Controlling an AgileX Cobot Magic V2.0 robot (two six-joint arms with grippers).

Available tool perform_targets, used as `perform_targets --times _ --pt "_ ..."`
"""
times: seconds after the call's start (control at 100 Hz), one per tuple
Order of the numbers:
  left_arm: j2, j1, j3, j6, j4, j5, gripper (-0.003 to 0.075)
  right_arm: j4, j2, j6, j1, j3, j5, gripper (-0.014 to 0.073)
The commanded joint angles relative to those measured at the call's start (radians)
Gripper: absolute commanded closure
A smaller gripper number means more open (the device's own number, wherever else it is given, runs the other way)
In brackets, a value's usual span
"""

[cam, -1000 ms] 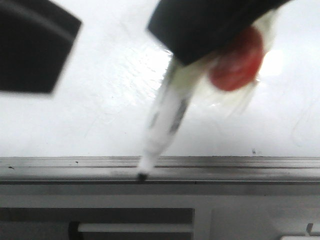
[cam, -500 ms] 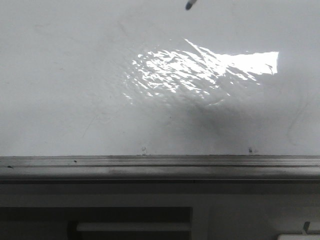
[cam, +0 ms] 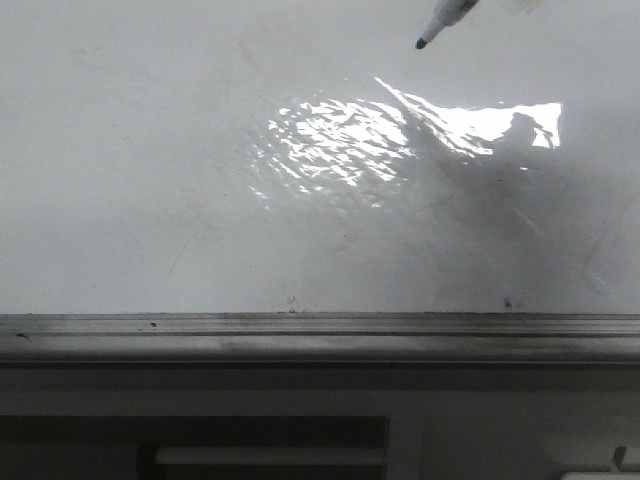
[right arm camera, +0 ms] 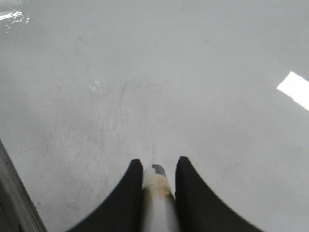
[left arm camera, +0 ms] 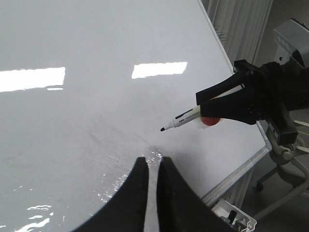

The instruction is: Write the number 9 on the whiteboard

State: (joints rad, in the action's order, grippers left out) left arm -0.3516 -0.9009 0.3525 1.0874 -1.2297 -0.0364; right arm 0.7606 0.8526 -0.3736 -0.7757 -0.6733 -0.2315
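Marker [cam: 441, 22] cropped at the front view's top, clamped in right pincer [left arm camera: 199, 99]; left pincer [left arm camera: 148, 166] nearly closed, empty.

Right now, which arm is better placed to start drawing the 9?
The right. Its gripper already holds the marker, tip pointed at the whiteboard, which shows no stroke yet. The left gripper is shut and empty.

Background: pale vertical blinds [left arm camera: 240, 26] along the far side, an office chair [left arm camera: 285, 162] on castors below, and bright rectangular reflections of overhead lights [left arm camera: 159, 69].
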Motion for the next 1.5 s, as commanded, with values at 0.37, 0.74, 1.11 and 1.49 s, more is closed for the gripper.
perform_targets --times 0.37,0.74,1.11,1.49 --pt "-0.005 -0.005 0.027 -0.007 -0.009 0.027 0.0741 0.040 0.028 -0.017 0.063 -0.034 0.069 0.0634" --pt "-0.005 -0.005 0.027 -0.007 -0.009 0.024 0.0741 0.047 0.108 -0.019 0.103 -0.034 0.095 0.0634" --pt "-0.005 -0.005 0.027 -0.007 -0.009 0.023 0.0741 -0.013 0.145 -0.053 0.106 -0.034 0.075 0.0634" --pt "-0.005 -0.005 0.027 -0.007 -0.009 0.023 0.0741 -0.036 0.113 -0.053 0.016 -0.030 -0.136 0.0657"
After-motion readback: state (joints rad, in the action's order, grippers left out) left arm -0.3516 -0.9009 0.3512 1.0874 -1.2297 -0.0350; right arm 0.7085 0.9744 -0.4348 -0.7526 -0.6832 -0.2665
